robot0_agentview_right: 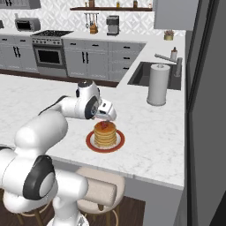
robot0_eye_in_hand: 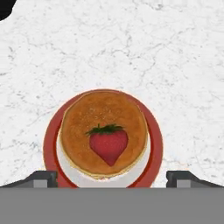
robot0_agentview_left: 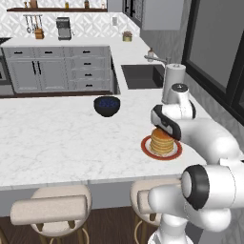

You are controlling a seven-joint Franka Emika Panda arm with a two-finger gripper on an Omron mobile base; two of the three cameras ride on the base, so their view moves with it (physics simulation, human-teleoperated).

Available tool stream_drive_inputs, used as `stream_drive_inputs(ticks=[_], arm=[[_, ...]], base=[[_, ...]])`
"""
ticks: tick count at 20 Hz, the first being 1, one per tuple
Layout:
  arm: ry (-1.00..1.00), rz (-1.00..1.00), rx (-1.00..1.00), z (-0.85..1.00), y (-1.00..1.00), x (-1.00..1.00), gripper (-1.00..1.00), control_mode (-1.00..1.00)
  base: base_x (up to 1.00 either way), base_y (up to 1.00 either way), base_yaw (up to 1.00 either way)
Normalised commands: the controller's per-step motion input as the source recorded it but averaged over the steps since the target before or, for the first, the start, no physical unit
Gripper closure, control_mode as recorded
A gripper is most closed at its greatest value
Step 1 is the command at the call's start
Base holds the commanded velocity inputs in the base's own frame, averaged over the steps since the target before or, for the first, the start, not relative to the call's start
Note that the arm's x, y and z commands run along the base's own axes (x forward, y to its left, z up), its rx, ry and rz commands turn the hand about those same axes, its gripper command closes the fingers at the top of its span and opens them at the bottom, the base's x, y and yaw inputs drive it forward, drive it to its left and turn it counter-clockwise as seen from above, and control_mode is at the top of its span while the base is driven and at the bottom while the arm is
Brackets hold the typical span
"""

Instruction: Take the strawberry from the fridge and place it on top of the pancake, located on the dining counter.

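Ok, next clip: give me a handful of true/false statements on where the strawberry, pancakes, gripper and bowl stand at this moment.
1. The strawberry lies on top of the pancake stack. True.
2. The gripper is clamped on the strawberry. False: its jaws stand wide open, one fingertip on each side of the plate in the hand view, nothing between them.
3. The pancakes sit on a white plate with a red rim on the dining counter. True.
4. The dark bowl is stacked on the pancake plate. False: it stands apart on the counter, farther from the stools.
5. The paper towel roll lies on its side. False: it stands upright beside the sink.
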Motion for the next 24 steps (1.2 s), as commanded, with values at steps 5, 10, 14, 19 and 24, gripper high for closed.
stream_drive_inputs(ticks=[5, 10, 14, 19, 24], arm=[[0.06, 0.00, -0.01, 0.40, 0.54, -0.91, -1.00, -1.00], [0.09, 0.00, 0.09, 0.31, 0.38, -1.00, -1.00, -1.00], [0.00, 0.08, -0.02, 0.00, 0.73, -0.76, -1.00, -1.00], [0.01, 0.08, -0.19, -0.01, 0.96, -0.27, -1.00, -1.00], [0.12, 0.01, -0.10, -0.33, 0.66, 0.23, -1.00, -1.00]], base=[[0.00, 0.00, 0.00], [0.00, 0.00, 0.00], [0.00, 0.00, 0.00], [0.00, 0.00, 0.00], [0.00, 0.00, 0.00]])
